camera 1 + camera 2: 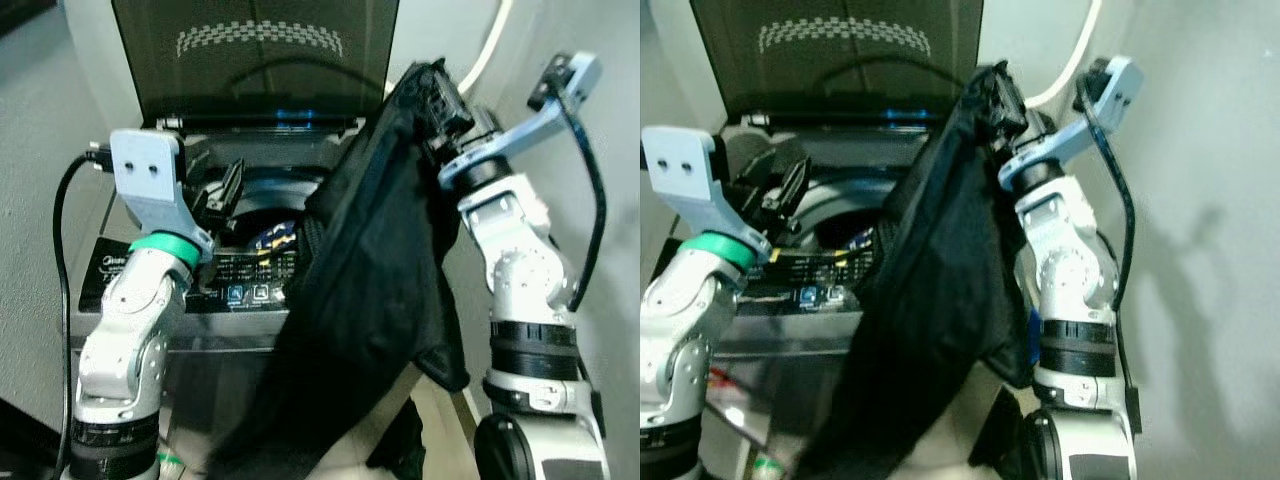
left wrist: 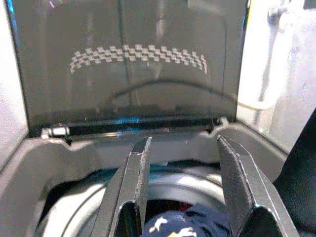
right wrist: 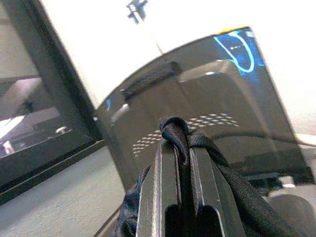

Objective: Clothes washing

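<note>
Loading looks the step in hand: the right hand [image 1: 435,85], pinched tight on a bunched fold of the black garment [image 1: 375,270] hanging beside the washer's open drum [image 1: 262,205], should carry it over the opening before release, while the left hand [image 2: 182,187], fingers spread wide and empty, hovers over the drum.

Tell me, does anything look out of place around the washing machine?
Mostly the black garment: pinched high in the right gripper, it hangs outside the washing machine, its lower end trailing past the front edge toward the floor rather than over the drum opening. The left gripper is open above the drum.
</note>
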